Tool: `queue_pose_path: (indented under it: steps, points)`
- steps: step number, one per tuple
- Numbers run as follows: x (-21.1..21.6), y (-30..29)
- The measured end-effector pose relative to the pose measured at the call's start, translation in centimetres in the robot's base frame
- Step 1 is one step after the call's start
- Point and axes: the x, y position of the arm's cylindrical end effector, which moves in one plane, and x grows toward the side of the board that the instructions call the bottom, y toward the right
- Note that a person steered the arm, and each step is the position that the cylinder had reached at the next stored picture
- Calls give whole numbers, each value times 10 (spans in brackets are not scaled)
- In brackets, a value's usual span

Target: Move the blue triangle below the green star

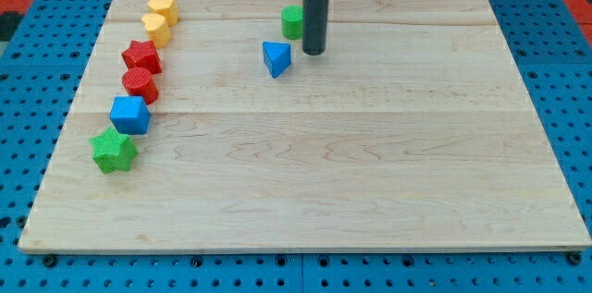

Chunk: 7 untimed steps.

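Near the view's top, my tip (pixel 314 52) (no claw, no readable writing) stands just right of the blue triangle (pixel 276 57).

Blue triangle and green star, well apart.
Blue triangle (pixel 276 57) lies upper centre; green star (pixel 113 150) lies near the surface's left edge.

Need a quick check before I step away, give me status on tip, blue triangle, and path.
My tip just right of blue triangle. Green star far lower left. Path open.
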Motion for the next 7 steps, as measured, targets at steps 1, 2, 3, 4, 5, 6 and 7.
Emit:
queue_pose_path:
  steps: [1,2,3,4,5,6,7]
  points:
    - [14,-66]
    - [62,-81]
    - [76,-78]
    - [52,-73]
    - [68,-38]
    - [117,-61]
    - [157,-101]
